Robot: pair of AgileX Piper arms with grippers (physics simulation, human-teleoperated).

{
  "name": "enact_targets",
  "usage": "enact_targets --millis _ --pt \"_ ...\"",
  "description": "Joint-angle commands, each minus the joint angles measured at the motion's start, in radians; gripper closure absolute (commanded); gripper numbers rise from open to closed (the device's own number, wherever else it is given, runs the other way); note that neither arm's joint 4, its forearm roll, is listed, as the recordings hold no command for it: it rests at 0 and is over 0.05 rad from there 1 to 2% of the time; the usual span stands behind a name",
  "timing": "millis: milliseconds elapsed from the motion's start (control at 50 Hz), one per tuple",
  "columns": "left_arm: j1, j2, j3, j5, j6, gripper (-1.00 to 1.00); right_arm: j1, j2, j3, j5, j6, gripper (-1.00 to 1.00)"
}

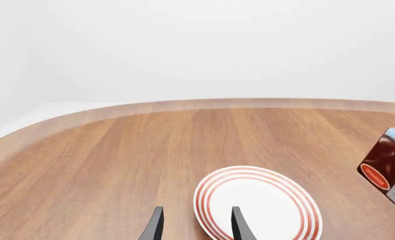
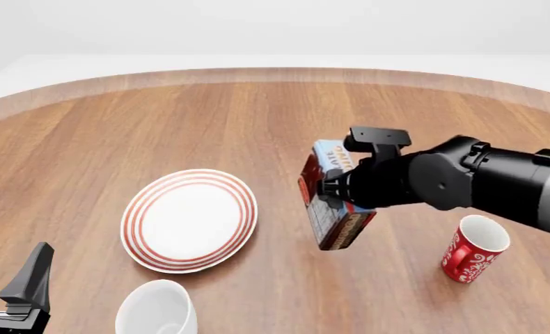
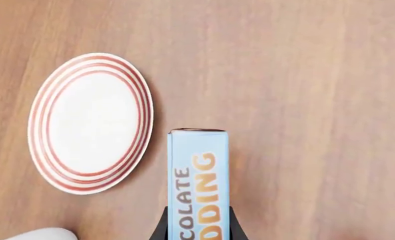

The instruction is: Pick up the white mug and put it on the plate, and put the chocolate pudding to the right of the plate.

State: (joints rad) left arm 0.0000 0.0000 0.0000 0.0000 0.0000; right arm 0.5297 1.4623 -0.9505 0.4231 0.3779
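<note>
At the far left of the front view the left pincer [image 2: 10, 292] waits low by the near edge of the wooden bench [image 2: 256, 118], its fingers spread apart with nothing between them. Just to its right the white mug [image 2: 157, 309] stands upright on the bench, close to the near rim of the plate [image 2: 189, 220] but not on it, so that half of the task looks undone. Further right, the right pincer [image 2: 333, 186] is clamped on the chocolate pudding [image 2: 331, 202], which appears to hang tilted above the bench, just right of the plate. A red mug [image 2: 473, 248] with white swirls stands at the far right. The step in hand seems to be placing the pudding: the next move likely calls for lowering the box onto bare wood between plate and red mug, then letting go.
</note>
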Motion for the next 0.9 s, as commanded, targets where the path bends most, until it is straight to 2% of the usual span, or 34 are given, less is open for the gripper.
enact_targets --millis 20,220,260,280,320,580,900 --pt "0.000 0.000 0.000 0.000 0.000 -1.00 0.006 0.047 -0.017 -0.021 0.025 1.00" --pt "0.000 0.000 0.000 0.000 0.000 -1.00 0.000 0.093 -0.025 -0.045 0.016 1.00" --pt "0.000 0.000 0.000 0.000 0.000 -1.00 0.002 0.101 -0.016 -0.056 0.052 1.00" --pt "0.000 0.000 0.000 0.000 0.000 -1.00 -0.001 0.105 -0.020 -0.059 0.026 1.00" --pt "0.000 0.000 0.000 0.000 0.000 -1.00 0.000 0.113 -0.016 -0.067 0.037 1.00" --pt "0.000 0.000 0.000 0.000 0.000 -1.00 -0.033 0.168 -0.025 -0.092 -0.006 1.00" --pt "0.000 0.000 0.000 0.000 0.000 -1.00 -0.045 0.207 -0.027 -0.112 -0.023 1.00"
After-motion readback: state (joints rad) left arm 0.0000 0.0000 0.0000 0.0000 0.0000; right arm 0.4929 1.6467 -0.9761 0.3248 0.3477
